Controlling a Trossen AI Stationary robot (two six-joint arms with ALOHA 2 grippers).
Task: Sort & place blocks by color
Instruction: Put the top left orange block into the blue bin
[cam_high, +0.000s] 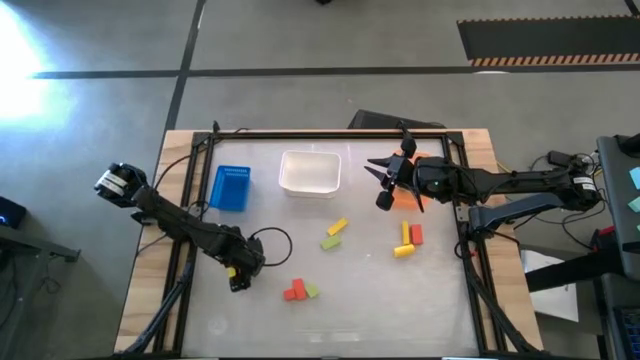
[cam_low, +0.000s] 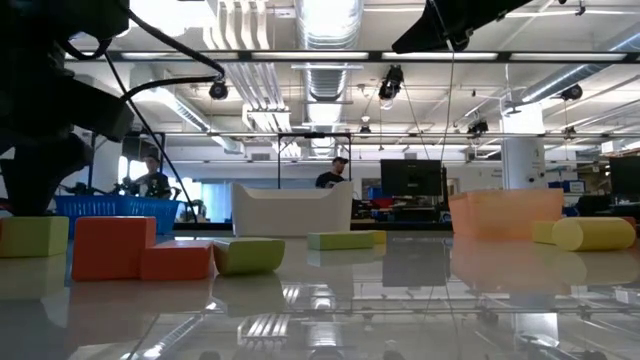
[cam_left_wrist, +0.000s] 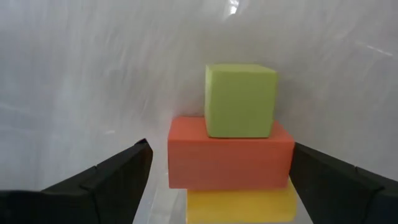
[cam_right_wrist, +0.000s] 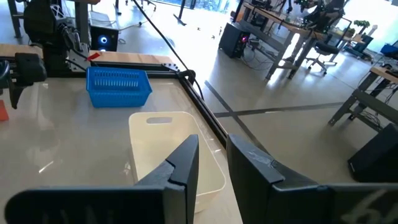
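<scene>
My left gripper (cam_high: 238, 274) (cam_left_wrist: 221, 154) is low at the table's left near side and open. A red block lies on the table between its fingers, and a gap shows at one side of it. Close by lie a yellow block and a light green cube (cam_left_wrist: 240, 99) (cam_high: 311, 290). More blocks lie mid-table: yellow (cam_high: 337, 227), green (cam_high: 331, 241), and a yellow bar (cam_high: 406, 232), a red bar (cam_high: 416, 234) and a yellow piece (cam_high: 403, 251). My right gripper (cam_high: 381, 185) (cam_right_wrist: 212, 140) hangs high over the orange bin (cam_high: 408, 192), narrowly open and empty.
The blue bin (cam_high: 231, 187), the white bin (cam_high: 310, 172) and the orange bin stand in a row along the far side. A black frame (cam_high: 330, 132) runs round the table. Cables (cam_high: 272, 240) loop by the left arm. Bare table lies along the near edge.
</scene>
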